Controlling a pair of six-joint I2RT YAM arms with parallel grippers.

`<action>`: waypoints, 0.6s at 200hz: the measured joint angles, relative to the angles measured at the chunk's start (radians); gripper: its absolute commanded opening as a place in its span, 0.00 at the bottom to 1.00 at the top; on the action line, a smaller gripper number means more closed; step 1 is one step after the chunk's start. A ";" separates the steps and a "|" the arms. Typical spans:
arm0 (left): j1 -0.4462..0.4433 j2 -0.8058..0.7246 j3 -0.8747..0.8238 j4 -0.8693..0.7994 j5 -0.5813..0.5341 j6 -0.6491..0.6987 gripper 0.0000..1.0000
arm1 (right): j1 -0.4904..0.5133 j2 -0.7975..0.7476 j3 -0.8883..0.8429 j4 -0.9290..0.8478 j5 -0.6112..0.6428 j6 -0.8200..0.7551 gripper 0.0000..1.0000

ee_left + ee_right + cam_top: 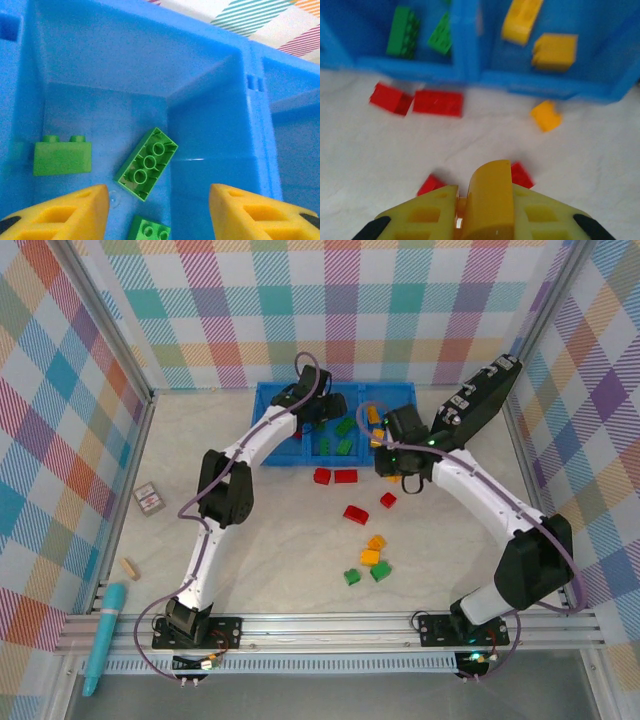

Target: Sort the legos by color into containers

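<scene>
Right wrist, claw [486, 220] pinching smooth rounded orange brick [490, 187], glossy blue tray [410, 66]

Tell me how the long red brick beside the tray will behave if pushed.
The long red brick looks rigid, so it should slide, not bend. Lying flat and blocky, it probably won't roll. Its smooth plastic might slip.

- Counter [280, 540] between the arms lies open at the near left.
- Loose bricks [369, 557] clutter mid-right.
- Red bricks [345, 476] sit just before the tray [266, 410] wall.
- Black case [482, 400] leans at the tray's right end.
- Left arm [262, 440] crosses the tray's left part.
</scene>
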 measured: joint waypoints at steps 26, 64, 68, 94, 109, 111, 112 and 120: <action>0.000 -0.104 -0.014 -0.007 0.014 0.045 0.56 | -0.076 0.037 0.058 0.066 0.030 -0.066 0.24; 0.002 -0.368 -0.078 -0.014 0.051 0.121 0.59 | -0.095 0.160 0.144 0.172 0.046 -0.150 0.24; 0.002 -0.400 -0.091 -0.017 0.057 0.127 0.59 | -0.095 0.175 0.151 0.182 0.049 -0.159 0.24; 0.002 -0.568 -0.193 -0.037 0.066 0.174 0.60 | -0.095 0.259 0.181 0.226 0.063 -0.200 0.24; 0.002 -0.668 -0.317 -0.053 0.063 0.192 0.60 | -0.095 0.308 0.207 0.246 0.074 -0.217 0.24; 0.002 -0.682 -0.338 -0.055 0.062 0.196 0.60 | -0.095 0.314 0.210 0.248 0.075 -0.219 0.24; 0.002 -0.686 -0.344 -0.054 0.061 0.196 0.60 | -0.095 0.318 0.213 0.249 0.076 -0.220 0.24; 0.002 -0.735 -0.423 -0.062 0.052 0.204 0.61 | -0.095 0.340 0.229 0.254 0.080 -0.221 0.24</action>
